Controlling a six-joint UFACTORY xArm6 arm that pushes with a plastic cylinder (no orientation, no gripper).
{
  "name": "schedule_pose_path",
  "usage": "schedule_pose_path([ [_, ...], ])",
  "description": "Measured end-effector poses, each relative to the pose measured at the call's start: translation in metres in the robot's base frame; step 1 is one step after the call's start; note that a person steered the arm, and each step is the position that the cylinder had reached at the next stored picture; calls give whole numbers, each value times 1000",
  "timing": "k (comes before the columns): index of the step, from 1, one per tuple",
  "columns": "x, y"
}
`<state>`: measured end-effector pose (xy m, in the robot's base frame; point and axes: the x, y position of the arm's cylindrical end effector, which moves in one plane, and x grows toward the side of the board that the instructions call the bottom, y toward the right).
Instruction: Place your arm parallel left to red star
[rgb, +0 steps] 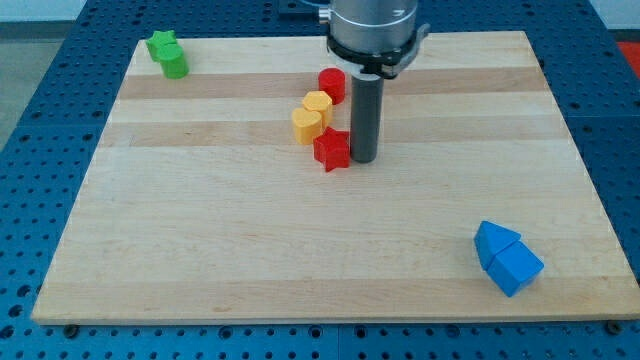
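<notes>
The red star (331, 149) lies near the middle of the wooden board (250, 260). My tip (363, 160) stands right beside the star on its right side, touching or nearly touching it. A red cylinder (332, 84) sits above the star. Two yellow blocks (312, 115) lie close together just up and left of the star, the lower one near its upper left point.
Two green blocks (167, 53) sit at the board's top left corner. Two blue blocks (506, 257) lie together near the bottom right. The arm's grey body (375, 30) hangs over the top middle of the board.
</notes>
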<state>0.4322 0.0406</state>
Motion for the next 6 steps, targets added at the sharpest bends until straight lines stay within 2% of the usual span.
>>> schedule_pose_path([
  [1, 57, -6],
  [2, 110, -75],
  [3, 115, -157],
  [4, 95, -211],
  [6, 23, -211],
])
